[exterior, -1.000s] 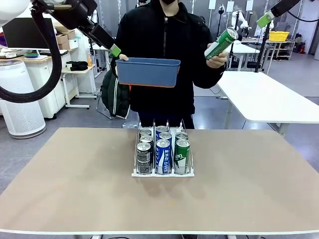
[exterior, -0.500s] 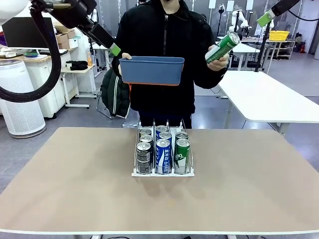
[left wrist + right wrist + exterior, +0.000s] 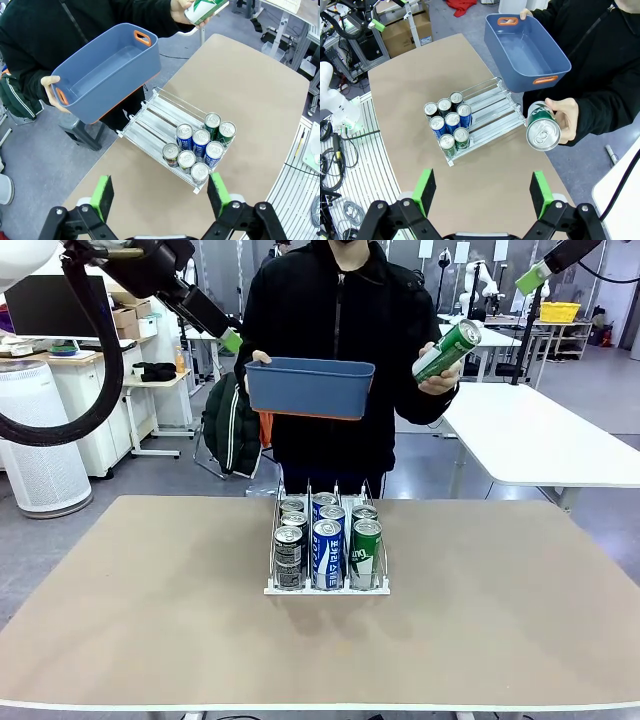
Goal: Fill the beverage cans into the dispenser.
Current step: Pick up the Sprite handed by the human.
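While parked high above the far left corner of the surface (image 3: pixel 150 620), showed the left end effector (image 3: pixel 232 340) with jaws wide apart and nothing between them. Found the right end effector (image 3: pixel 530 278) likewise spread and empty, up over the far right side.

Judged the step in hand to be taking the green can (image 3: pixel 446 350) from the person's hand (image 3: pixel 437 375), which held it tilted beyond the far edge, nearer the right end effector. Best done by meeting the can's body side-on around its middle, clear of the fingers, and closing squarely, since a slim smooth can would likely slip under a skewed pinch. Would then need carrying upright to the dispenser (image 3: pixel 155 112), set mid-surface toward the far edge, and lowering into the open back of a lane without knocking the rails.

Counted eight cans in the dispenser, crowded at its near end: three black-grey cans (image 3: pixel 288 548) in the lane toward the left edge, three blue cans (image 3: pixel 327 540) in the middle, two green ones (image 3: pixel 366 540) toward the right edge. Found the rear of every lane bare, the green lane roomiest. Saw the blue tub (image 3: pixel 310 388) in the person's other hand (image 3: pixel 258 358), with nothing inside.
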You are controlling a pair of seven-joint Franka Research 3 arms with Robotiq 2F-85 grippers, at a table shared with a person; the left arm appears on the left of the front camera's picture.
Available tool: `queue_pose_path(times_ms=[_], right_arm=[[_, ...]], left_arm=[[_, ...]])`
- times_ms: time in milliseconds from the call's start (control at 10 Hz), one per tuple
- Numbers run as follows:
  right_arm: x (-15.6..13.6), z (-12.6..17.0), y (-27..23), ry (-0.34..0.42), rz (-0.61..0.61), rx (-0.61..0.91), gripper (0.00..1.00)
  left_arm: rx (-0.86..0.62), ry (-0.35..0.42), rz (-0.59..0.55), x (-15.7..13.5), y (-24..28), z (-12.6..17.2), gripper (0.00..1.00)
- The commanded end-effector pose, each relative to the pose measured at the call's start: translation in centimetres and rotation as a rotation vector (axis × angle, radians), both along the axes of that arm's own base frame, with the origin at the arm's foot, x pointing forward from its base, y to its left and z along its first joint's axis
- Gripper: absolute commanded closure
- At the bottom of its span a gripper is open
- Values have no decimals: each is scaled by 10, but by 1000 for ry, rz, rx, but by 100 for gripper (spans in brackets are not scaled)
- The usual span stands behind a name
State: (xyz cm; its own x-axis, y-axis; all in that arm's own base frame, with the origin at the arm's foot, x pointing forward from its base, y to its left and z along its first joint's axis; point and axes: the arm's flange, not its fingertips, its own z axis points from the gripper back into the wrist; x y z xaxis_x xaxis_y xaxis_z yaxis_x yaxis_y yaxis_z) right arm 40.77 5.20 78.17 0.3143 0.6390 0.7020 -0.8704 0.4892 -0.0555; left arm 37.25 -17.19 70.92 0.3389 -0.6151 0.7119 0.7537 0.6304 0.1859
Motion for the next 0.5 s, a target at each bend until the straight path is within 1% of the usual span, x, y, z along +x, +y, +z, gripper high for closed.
queue_pose_path(times_ms=[0,100,200,300,400], right_arm=[[-2,-6,2,-30,-115,-12,0],[5,-3,-5,-65,-115,-61,0],[12,-2,-4,-96,-140,-81,0],[10,-8,4,-123,-210,-78,0],[16,-9,6,-141,-217,-95,0]], left_arm=[[1,-1,-1,0,0,0,0],[1,-1,-1,0,0,0,0],[1,-1,-1,0,0,0,0],[1,-1,-1,0,0,0,0],[1,-1,-1,0,0,0,0]])
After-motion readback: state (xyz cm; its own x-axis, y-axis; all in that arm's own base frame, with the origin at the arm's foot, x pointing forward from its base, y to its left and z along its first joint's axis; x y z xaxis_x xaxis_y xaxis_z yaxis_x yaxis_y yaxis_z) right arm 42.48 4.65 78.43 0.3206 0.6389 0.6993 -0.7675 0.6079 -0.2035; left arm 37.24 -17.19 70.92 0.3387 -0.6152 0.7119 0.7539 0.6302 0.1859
